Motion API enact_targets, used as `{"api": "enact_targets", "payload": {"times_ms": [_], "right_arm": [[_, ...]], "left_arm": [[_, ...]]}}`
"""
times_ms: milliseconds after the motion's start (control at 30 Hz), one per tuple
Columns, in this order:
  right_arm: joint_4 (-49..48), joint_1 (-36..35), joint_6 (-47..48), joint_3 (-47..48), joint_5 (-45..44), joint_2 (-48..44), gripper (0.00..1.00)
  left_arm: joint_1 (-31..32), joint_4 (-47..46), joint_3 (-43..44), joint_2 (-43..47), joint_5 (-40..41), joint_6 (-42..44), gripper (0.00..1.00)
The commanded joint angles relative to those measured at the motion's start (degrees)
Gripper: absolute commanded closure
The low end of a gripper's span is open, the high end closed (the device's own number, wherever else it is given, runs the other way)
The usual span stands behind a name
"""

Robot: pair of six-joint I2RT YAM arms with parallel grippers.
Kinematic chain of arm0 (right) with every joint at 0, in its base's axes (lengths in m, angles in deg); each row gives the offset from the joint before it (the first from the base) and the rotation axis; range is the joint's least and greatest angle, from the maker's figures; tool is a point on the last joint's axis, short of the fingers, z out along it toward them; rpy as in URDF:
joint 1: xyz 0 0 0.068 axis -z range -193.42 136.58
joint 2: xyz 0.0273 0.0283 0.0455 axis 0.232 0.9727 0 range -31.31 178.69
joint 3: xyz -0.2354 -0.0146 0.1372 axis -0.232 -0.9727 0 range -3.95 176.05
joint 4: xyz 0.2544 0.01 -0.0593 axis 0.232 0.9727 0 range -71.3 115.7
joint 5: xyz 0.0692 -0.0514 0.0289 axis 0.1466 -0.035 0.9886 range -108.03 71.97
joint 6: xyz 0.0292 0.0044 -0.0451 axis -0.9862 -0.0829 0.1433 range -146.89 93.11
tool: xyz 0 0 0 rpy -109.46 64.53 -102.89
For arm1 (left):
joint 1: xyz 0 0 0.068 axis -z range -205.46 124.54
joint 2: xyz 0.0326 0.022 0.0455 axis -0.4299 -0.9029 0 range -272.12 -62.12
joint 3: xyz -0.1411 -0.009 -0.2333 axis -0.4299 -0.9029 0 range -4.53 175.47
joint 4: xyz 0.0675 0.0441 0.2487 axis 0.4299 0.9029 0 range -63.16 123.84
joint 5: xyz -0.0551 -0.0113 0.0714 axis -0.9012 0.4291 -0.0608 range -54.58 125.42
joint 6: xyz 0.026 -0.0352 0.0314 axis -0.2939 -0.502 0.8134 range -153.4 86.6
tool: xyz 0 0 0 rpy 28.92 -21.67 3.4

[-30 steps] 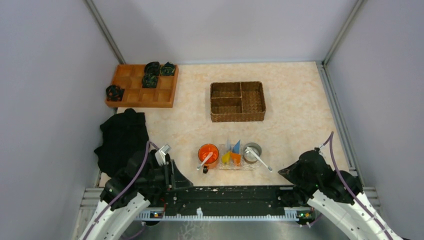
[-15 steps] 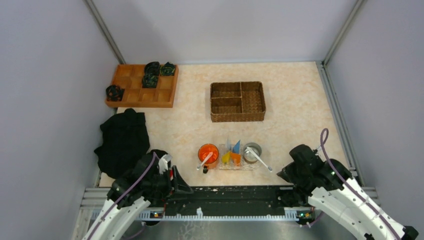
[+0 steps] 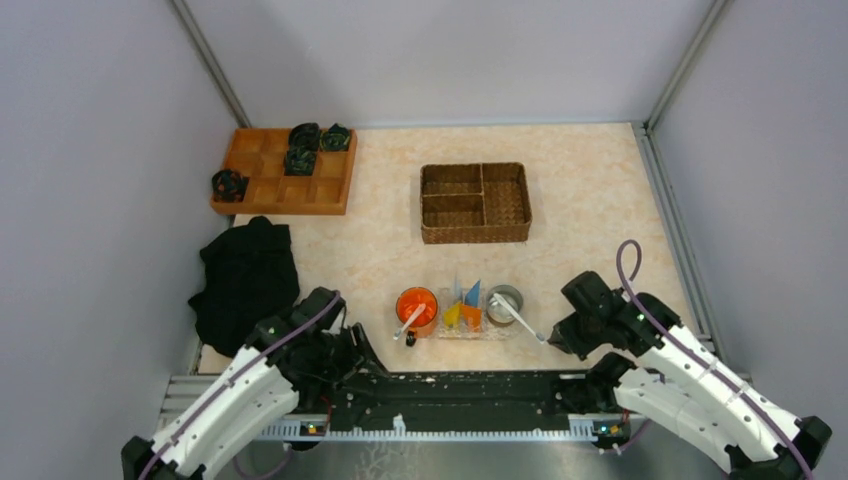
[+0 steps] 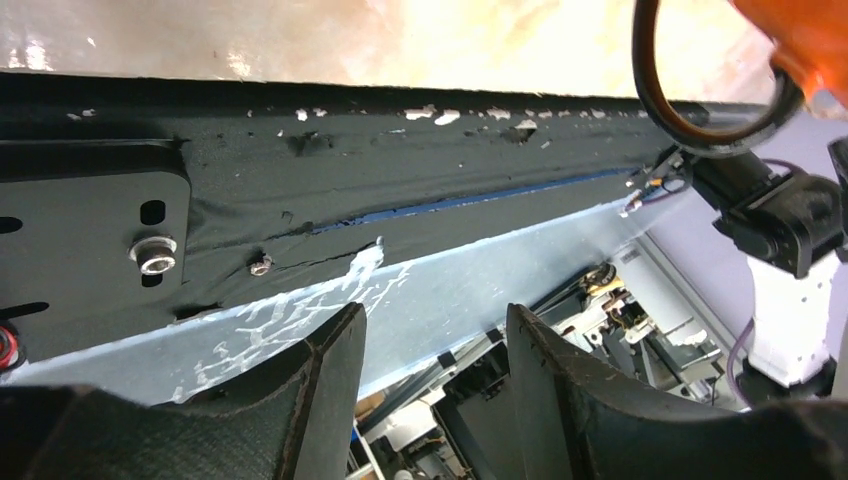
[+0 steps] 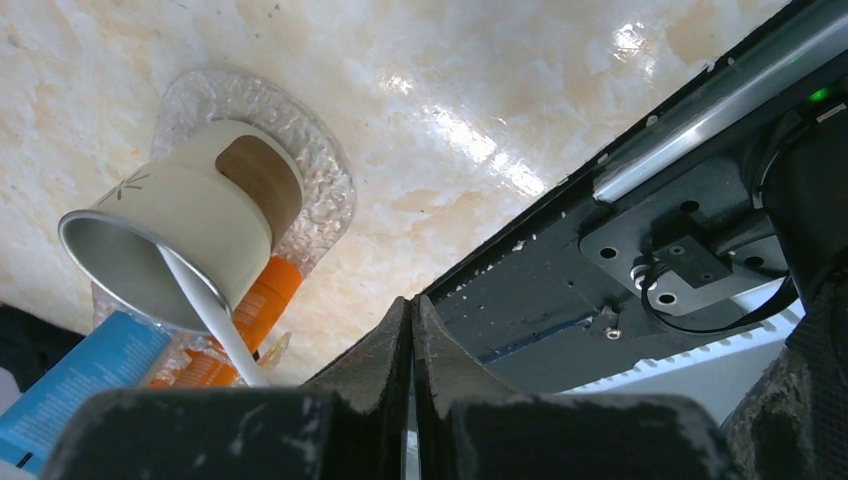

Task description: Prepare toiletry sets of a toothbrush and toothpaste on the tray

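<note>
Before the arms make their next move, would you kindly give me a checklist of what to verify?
1. Left gripper open and empty: ok.
2. Right gripper open for a pick: not ok, it is shut.
3. Toothbrush leaning out of the steel cup, free to grasp: ok.
4. Second toothbrush in the orange mug: ok.
5. Tubes on the tray: ok.
6. Tubes standing firmly: cannot tell.

Tubes (image 3: 463, 308) and cup (image 3: 503, 303) stand on the tray (image 5: 335, 195), mug (image 3: 416, 308) just left, basket (image 3: 476, 203) behind.
</note>
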Motion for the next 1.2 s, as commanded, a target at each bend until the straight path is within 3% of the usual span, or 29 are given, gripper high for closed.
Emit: {"api": "enact_targets", "payload": {"times_ms": [0, 433, 1167], "right_arm": [[-0.36, 0.31, -1.72, 3.11, -0.50, 3.19, 1.00], [-8.80, 0.27, -2.82, 0.09, 2.08, 11.41, 1.00], [-22.66, 0.63, -5.12, -10.35, 6.11, 16.82, 1.00]], "left_arm": [[-0.23, -5.48, 2.40, -8.96, 2.37, -5.73, 0.41], [-0.24, -17.63, 0.92, -18.12, 1.86, -4.84, 0.49], [-0.25, -23.46, -2.32, -22.50, 1.94, -4.45, 0.52]]}}
